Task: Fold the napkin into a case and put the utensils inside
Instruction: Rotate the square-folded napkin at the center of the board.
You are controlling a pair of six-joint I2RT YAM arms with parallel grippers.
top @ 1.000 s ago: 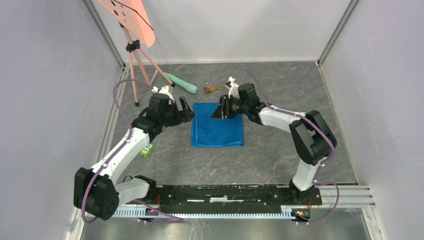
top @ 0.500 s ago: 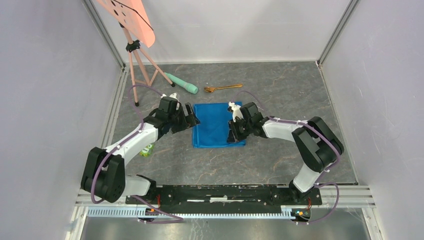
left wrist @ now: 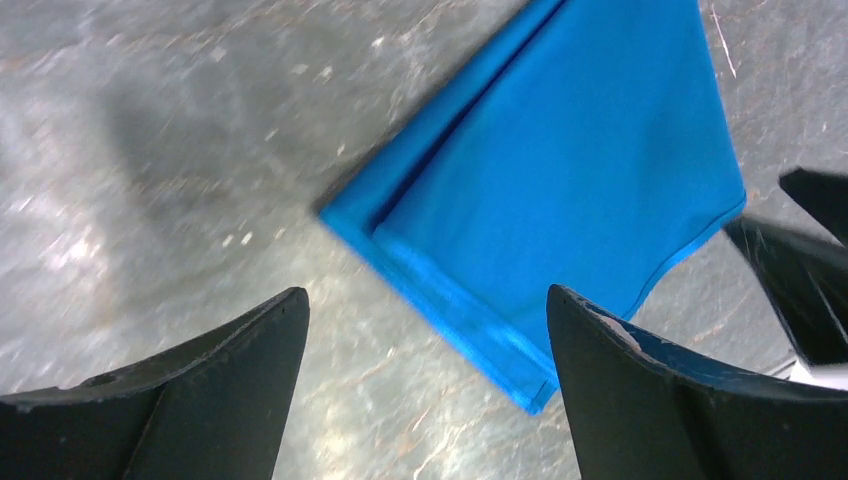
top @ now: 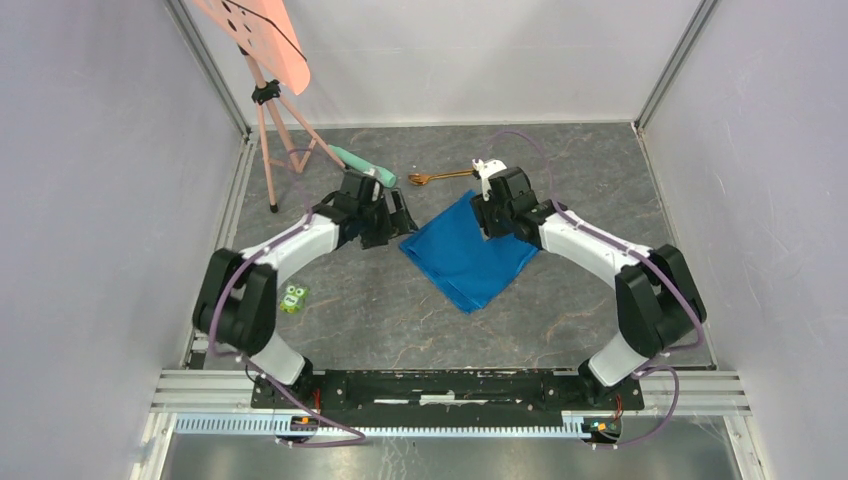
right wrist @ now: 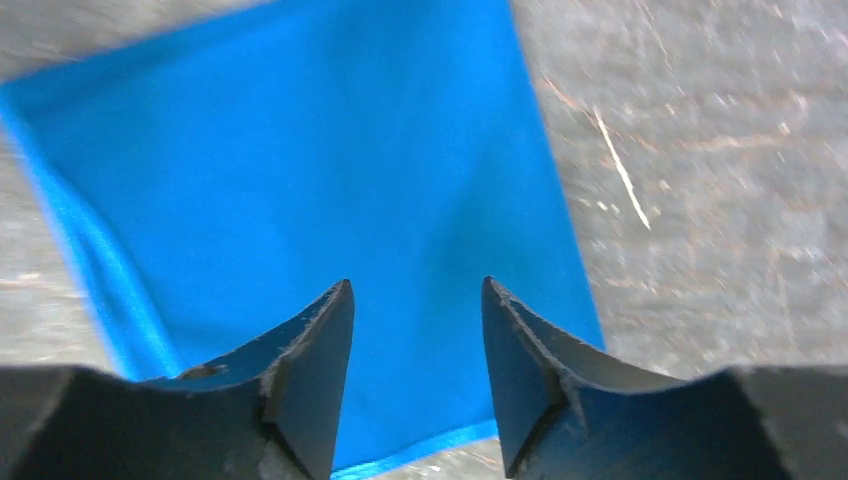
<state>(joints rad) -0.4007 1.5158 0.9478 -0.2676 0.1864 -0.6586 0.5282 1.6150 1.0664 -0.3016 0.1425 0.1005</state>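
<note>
The bright blue napkin (top: 467, 253) lies flat on the grey table, folded in layers and turned like a diamond. My left gripper (top: 402, 218) hovers at its left corner, open, with bare table and the napkin's folded edge (left wrist: 450, 300) between its fingers (left wrist: 230, 390). My right gripper (top: 492, 226) hangs over the napkin's far right part (right wrist: 300, 170), jaws apart (right wrist: 418, 300) with nothing pinched. The copper-gold utensils (top: 440, 177) lie together on the table behind the napkin, between the two grippers.
A mint-green cylinder (top: 362, 166) lies at the back left, partly behind my left arm. A pink tripod (top: 272, 130) stands in the far left corner. A small green toy (top: 293, 297) sits near the left wall. Metal frame posts and walls ring the table.
The napkin has turned from square-on to a diamond and slid a little right. Both grippers moved to the right, the right one to the napkin's far corner.
</note>
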